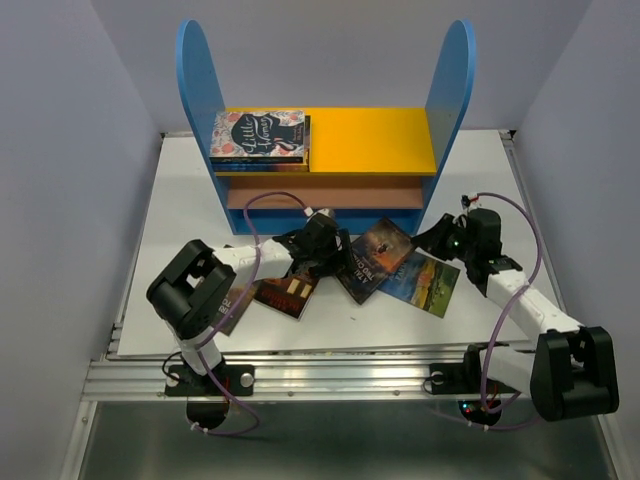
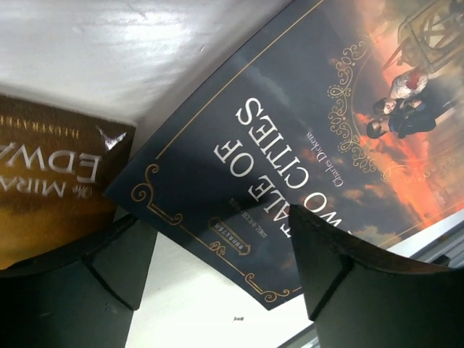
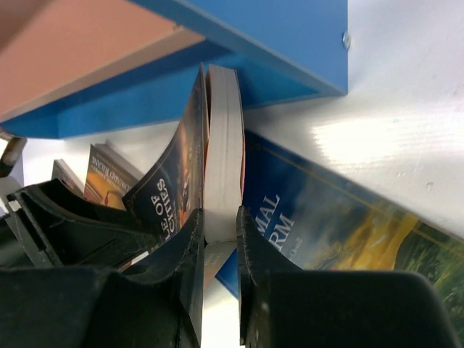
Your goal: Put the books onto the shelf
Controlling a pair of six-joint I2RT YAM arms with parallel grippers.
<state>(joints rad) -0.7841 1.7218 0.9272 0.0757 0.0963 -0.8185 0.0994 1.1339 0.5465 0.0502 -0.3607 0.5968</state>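
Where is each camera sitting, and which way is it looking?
Top camera: high behind the arms, looking down at the table, the shelf, the left arm and right arm.
Left wrist: looks down past its open left gripper at the Two Cities book.
Right wrist: low, facing the shelf's base; its right gripper pinches that book's pages.
Shared: both wrist views show the Two Cities book.

The white worktop (image 1: 190,200) carries the blue-sided shelf (image 1: 197,80) at its far side. A stack of books (image 1: 258,135) lies on the left end of its yellow top board (image 1: 380,135). In front of the shelf, on the worktop, lie an orange-brown paperback (image 1: 285,295), a landscape paperback (image 1: 428,282), and a dark paperback (image 1: 375,258), tilted up and overlapping the landscape one.
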